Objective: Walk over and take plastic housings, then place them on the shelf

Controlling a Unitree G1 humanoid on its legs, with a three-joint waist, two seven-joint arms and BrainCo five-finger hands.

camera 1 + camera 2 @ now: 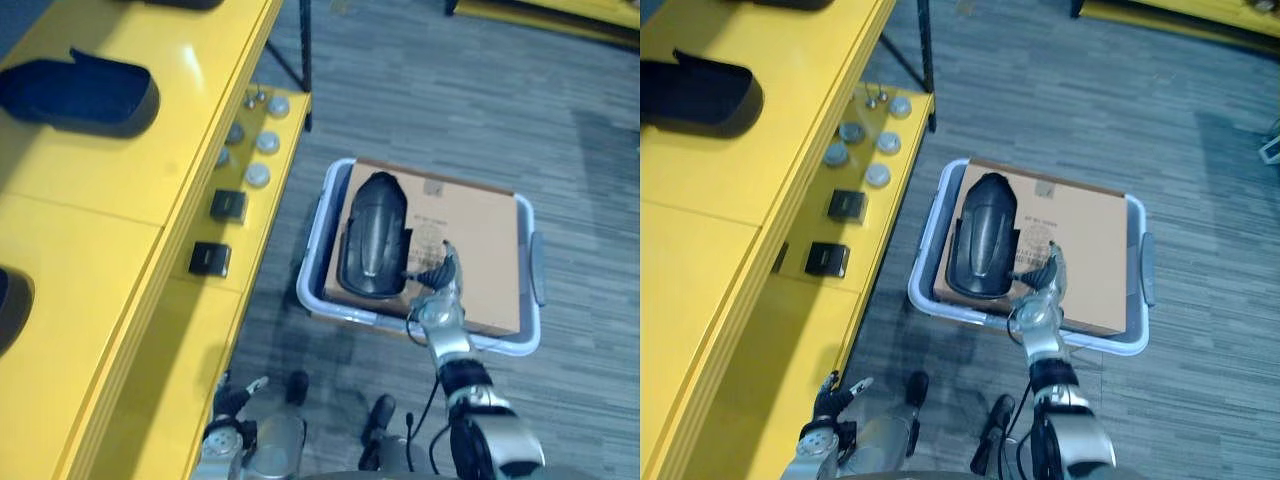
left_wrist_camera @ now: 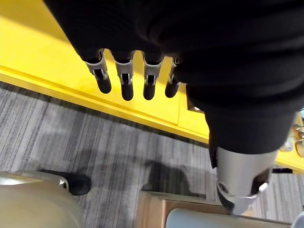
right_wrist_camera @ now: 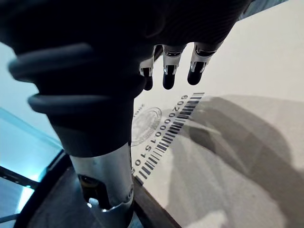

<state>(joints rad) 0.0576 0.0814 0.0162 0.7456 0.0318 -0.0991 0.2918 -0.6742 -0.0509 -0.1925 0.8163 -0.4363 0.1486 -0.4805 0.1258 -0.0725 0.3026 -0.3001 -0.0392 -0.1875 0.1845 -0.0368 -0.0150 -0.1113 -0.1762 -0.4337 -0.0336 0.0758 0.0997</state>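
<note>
A black plastic housing lies on a brown cardboard sheet inside a grey-blue bin on the floor. My right hand hovers open over the cardboard just right of the housing, its fingers straight above a printed barcode, holding nothing. A second black housing rests on the top of the yellow shelf, and a third shows at the shelf's left edge. My left hand hangs low beside the shelf's lower level, its fingers straight and empty.
The shelf's lower level carries several grey round discs and two black square boxes. A black shelf leg stands behind the bin. Grey carpet lies to the right and beyond it.
</note>
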